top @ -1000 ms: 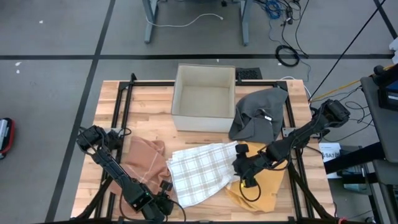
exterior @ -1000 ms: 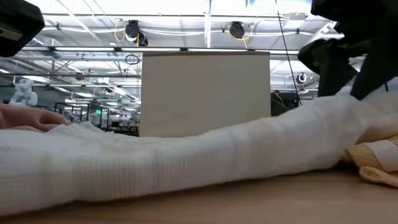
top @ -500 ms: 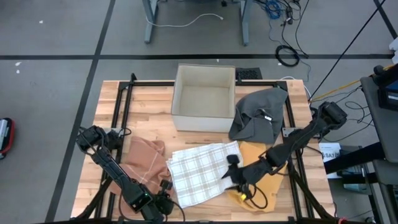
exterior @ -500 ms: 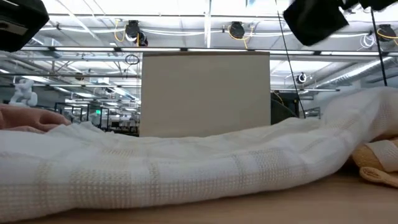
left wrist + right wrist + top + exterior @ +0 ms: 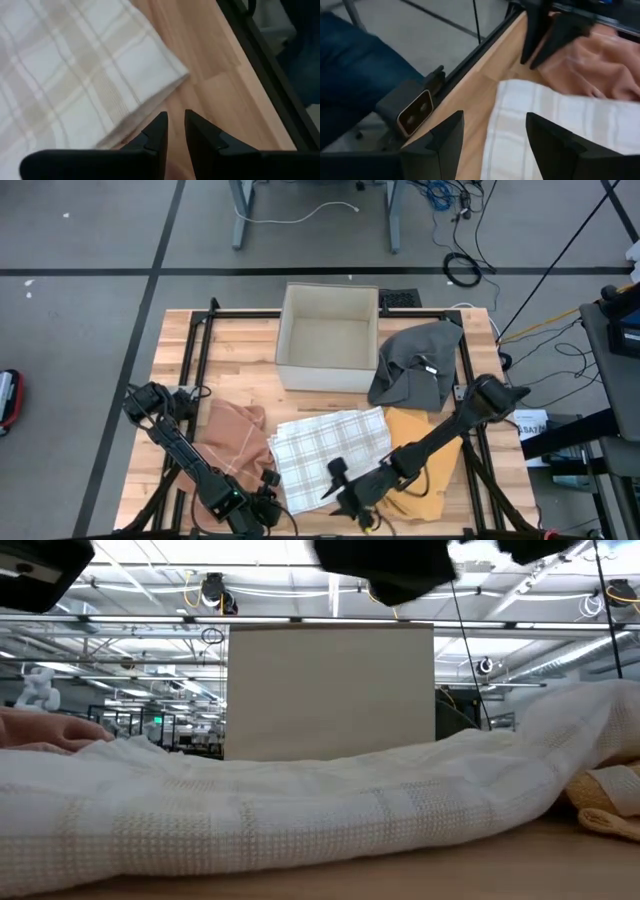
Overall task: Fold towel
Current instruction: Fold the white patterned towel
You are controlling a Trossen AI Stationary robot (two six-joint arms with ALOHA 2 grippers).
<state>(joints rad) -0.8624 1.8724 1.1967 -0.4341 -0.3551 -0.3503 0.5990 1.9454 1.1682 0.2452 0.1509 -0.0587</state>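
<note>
Lying flat near the front edge of the table, the checked towel sits between a pink cloth and a yellow cloth. It looks light, soft and limp, so it should drape and slide easily; its front corners seem the best places to take hold. The left gripper hovers just off one corner, fingers nearly closed and empty. The right gripper stands half open above the front hem, holding nothing.
</note>
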